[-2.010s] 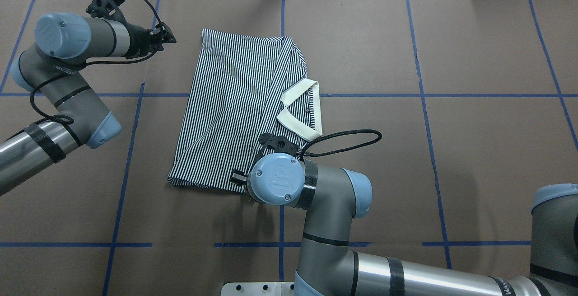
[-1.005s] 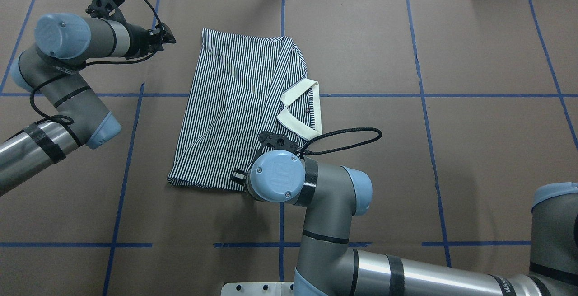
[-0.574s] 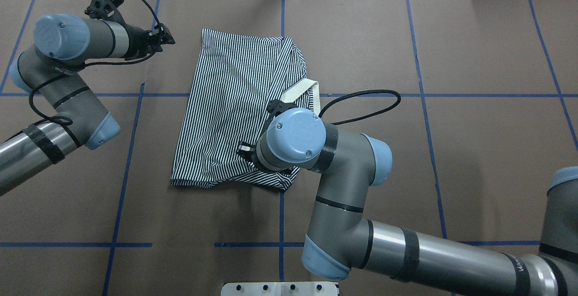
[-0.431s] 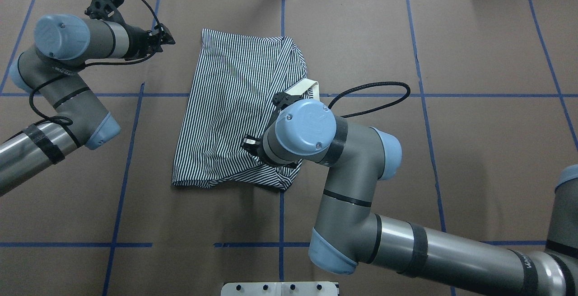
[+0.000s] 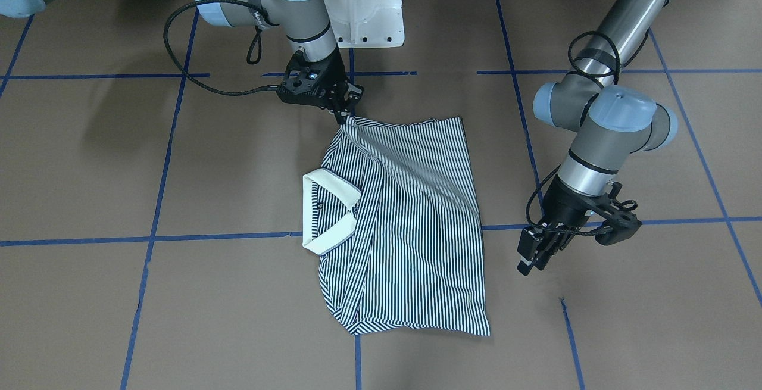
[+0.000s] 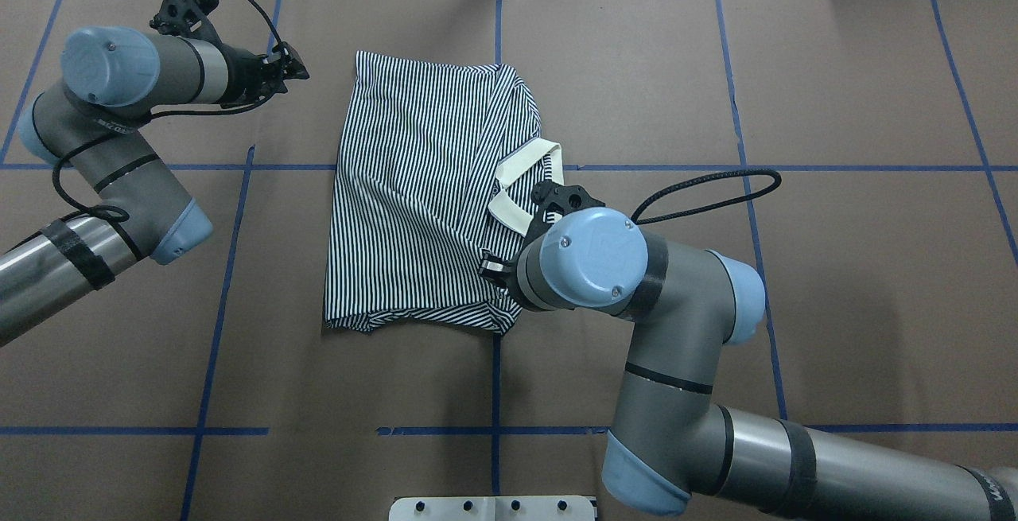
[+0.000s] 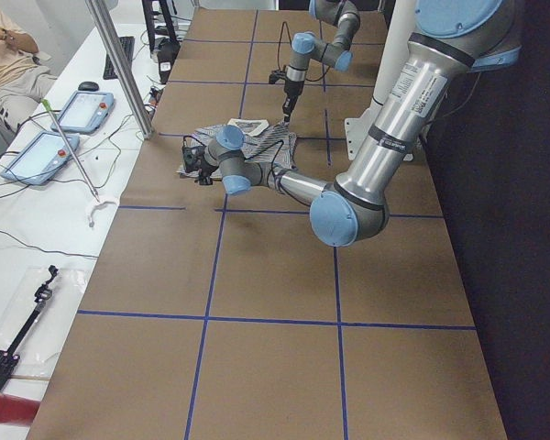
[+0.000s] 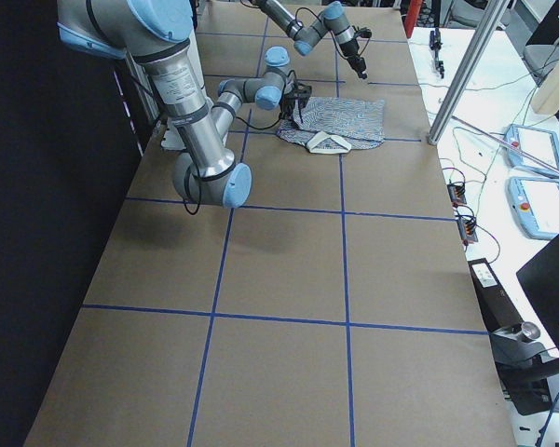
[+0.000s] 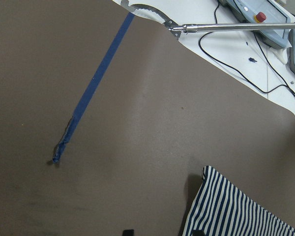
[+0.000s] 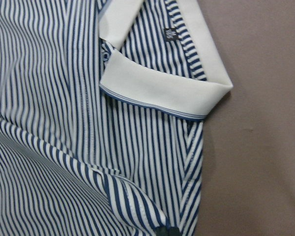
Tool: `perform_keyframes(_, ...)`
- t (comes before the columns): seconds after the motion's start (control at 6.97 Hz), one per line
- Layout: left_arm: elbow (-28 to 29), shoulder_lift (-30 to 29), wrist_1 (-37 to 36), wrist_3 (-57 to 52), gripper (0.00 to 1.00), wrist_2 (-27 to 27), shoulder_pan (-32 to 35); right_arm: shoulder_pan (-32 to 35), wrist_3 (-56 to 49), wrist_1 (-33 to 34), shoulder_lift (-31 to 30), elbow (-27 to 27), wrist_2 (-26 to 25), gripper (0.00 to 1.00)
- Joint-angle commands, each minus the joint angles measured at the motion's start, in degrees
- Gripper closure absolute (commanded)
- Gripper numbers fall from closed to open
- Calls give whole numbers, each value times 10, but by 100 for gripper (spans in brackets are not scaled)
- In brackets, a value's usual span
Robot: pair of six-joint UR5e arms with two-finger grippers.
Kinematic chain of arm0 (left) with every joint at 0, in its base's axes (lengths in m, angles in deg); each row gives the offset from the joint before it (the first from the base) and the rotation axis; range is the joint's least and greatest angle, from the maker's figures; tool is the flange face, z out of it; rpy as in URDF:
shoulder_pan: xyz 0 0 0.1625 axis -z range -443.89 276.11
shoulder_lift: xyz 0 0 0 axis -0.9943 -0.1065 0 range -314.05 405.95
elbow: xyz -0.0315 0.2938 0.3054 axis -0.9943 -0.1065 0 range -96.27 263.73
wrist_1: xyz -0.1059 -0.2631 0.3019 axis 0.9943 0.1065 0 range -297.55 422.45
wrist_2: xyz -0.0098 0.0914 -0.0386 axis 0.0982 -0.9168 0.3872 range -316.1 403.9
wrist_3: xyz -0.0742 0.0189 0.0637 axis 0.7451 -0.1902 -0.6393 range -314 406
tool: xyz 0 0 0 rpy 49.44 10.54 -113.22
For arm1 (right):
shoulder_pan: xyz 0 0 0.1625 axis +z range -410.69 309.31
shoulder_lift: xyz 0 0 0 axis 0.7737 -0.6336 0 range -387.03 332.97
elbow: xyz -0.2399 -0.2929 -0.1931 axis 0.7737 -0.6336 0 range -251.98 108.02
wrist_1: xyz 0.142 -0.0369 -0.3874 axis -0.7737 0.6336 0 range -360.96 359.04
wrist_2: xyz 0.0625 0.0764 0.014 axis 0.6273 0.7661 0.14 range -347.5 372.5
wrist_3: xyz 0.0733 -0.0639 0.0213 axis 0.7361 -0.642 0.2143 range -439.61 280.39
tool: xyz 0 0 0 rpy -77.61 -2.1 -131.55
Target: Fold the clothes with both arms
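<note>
Under the right arm's wrist, at 5 o'clock of the polo shirt overhead, the right gripper is being hidden; the front view is exposing it. Side views are rendering both grippers too small to judge. Brown paper with blue tape lines is covering the table; a white bench is carrying cables. The right gripper is pinching a lifted shirt corner, jaws clamped. The left gripper is hanging at the shirt's 10 o'clock, fingers apart, gripping nothing.
</note>
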Motion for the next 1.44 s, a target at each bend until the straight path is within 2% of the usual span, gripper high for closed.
perform_keyframes(0.0,0,0,0,5,50,0,-1,-44,-9,1,-12,-11,-57,74)
perform_keyframes(0.14,0,1,0,5,50,0,-1,-44,-10,-1,-9,-10,-56,57)
perform_keyframes(0.29,0,1,0,5,50,0,0,-33,-23,-2,-7,-8,-50,47)
perform_keyframes(0.43,0,1,0,5,50,0,0,-19,-39,-5,-3,-6,-47,43)
perform_keyframes(0.72,-3,0,1,13,50,1,0,18,-46,-2,17,-11,-43,44)
perform_keyframes(0.86,-26,11,0,18,50,2,0,9,-25,-6,20,-23,-49,44)
perform_keyframes(1.0,-43,23,-1,23,50,3,0,-16,75,-21,16,-26,-58,44)
perform_keyframes(1.15,-43,24,-1,23,50,3,-1,-41,119,-42,12,-37,-92,44)
perform_keyframes(1.29,-44,24,-1,23,50,3,-1,-49,122,-42,10,-35,-97,44)
